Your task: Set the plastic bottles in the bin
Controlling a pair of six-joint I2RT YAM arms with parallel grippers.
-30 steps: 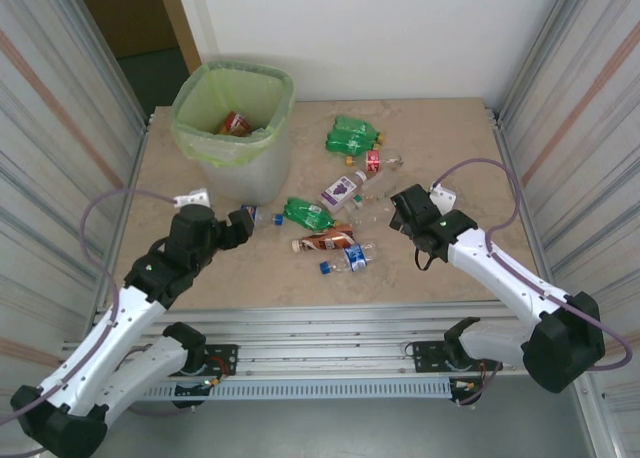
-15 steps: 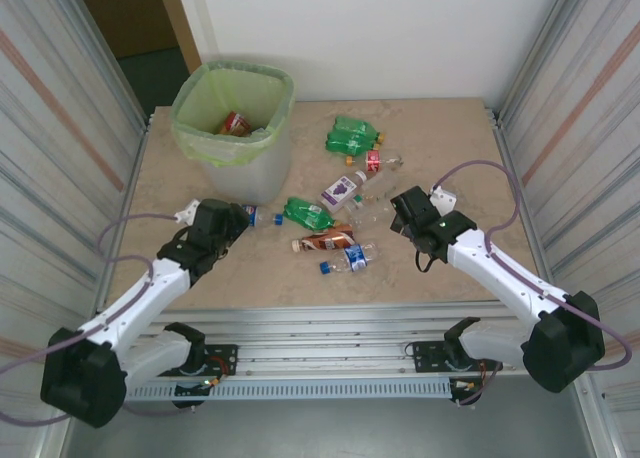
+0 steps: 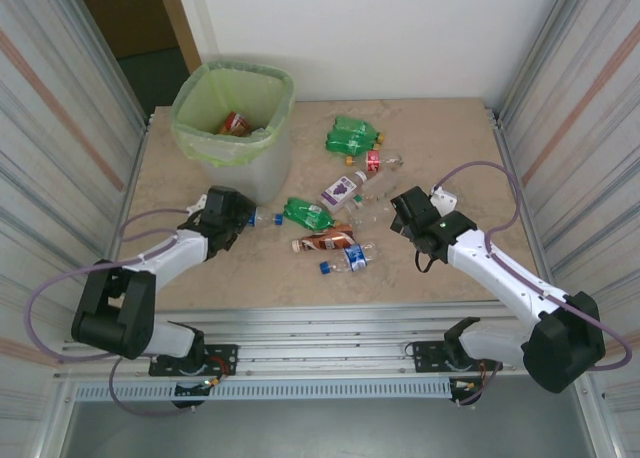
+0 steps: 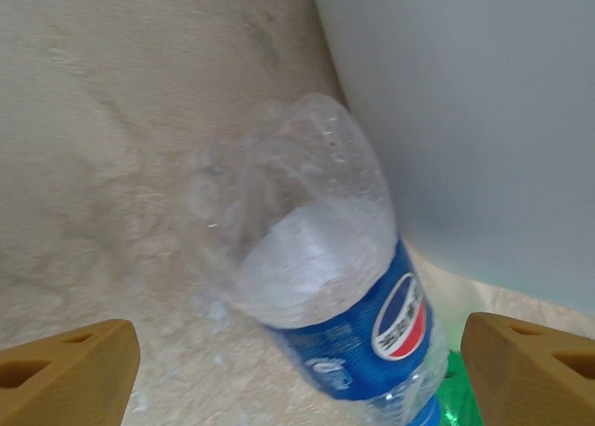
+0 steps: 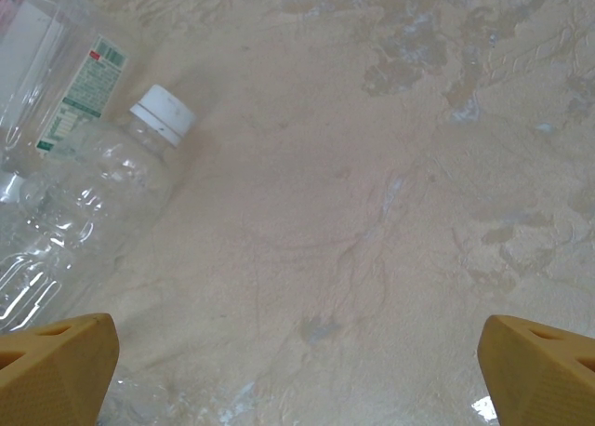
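Nearest first: a clear blue-label bottle [image 3: 354, 257] lies on the table [image 3: 450, 128], well right of the bin [image 3: 262, 178] and closer to the arm bases, with a brown-label bottle [image 3: 322, 241] just beside it on the bin's side. Left gripper [image 3: 240, 218] sits low just in front of the bin's near wall, claw spread wide, gripping nothing. In the left wrist view its fingertips [image 4: 70, 370] flank a crushed Pepsi bottle [image 4: 335, 286] that lies against the bin wall; can't tell if the pads touch it. A green bottle [image 3: 308, 213] is just right of that. Right gripper [image 3: 405, 210] is far right of the bin, claw wide open over bare table, and the right wrist view has a clear white-cap bottle [image 5: 93, 193] off to one side. Farther back, right of the bin: a purple-label bottle [image 3: 342, 190], a red-label bottle [image 3: 375, 161], then a green bottle pair [image 3: 352, 135]. Inside the bin, on its green bag [image 3: 205, 128], lies one red-label bottle in the bin [image 3: 236, 124].
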